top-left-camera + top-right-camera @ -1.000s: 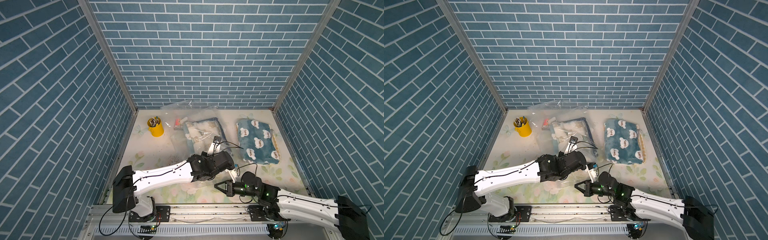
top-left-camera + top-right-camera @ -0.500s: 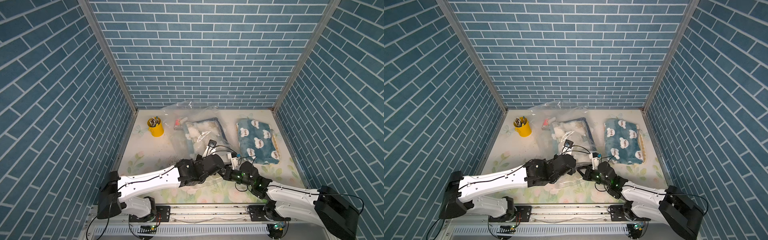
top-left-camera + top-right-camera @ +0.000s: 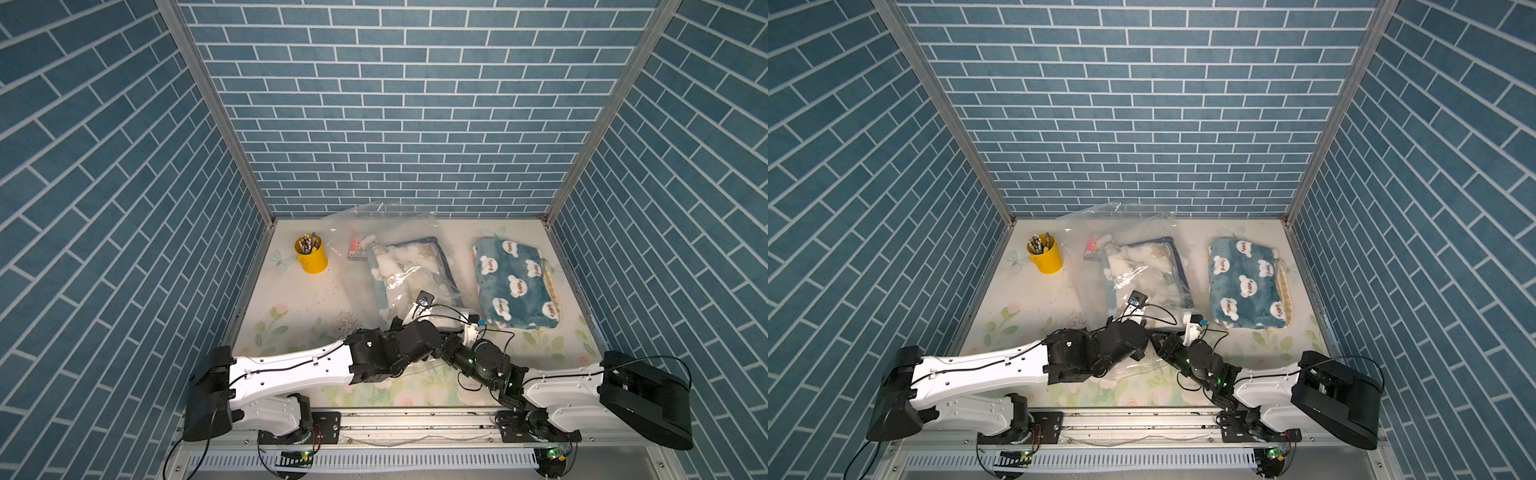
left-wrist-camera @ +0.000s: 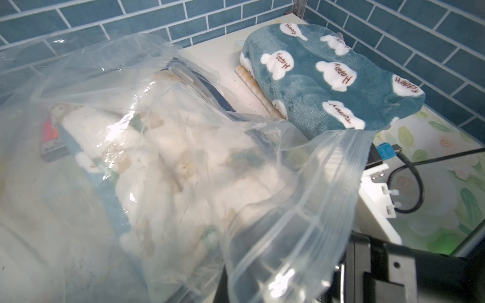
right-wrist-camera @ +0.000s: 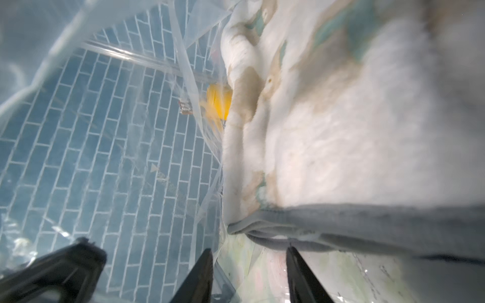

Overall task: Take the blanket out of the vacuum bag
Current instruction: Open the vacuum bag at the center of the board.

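The bag lies in the middle of the table, and its far end bunches up against the back wall. It is clear and crinkly. The blanket is inside the bag, not out yet. It is white and fluffy with a pale blue edge, and it lies folded. A small red and grey thing shows through the plastic by the blanket's far corner; I cannot tell what it is. The bag's mouth faces the robot, and both arms meet there. The left pincer is shut tight on the thin zip edge of the bag. In the left wrist view that edge rises up off the table from where this pincer is, though the pincer itself is mostly hidden there. The right pincer is partly open. Its two black fingers stand apart with nothing between them. They are inside the bag's mouth, just in front of the blanket's grey-blue edge, close to it but not touching. A blue blanket with white bears lies folded on the table just to the right of the bag. A yellow cup full of pens stands to the left of the bag, near the back corner.
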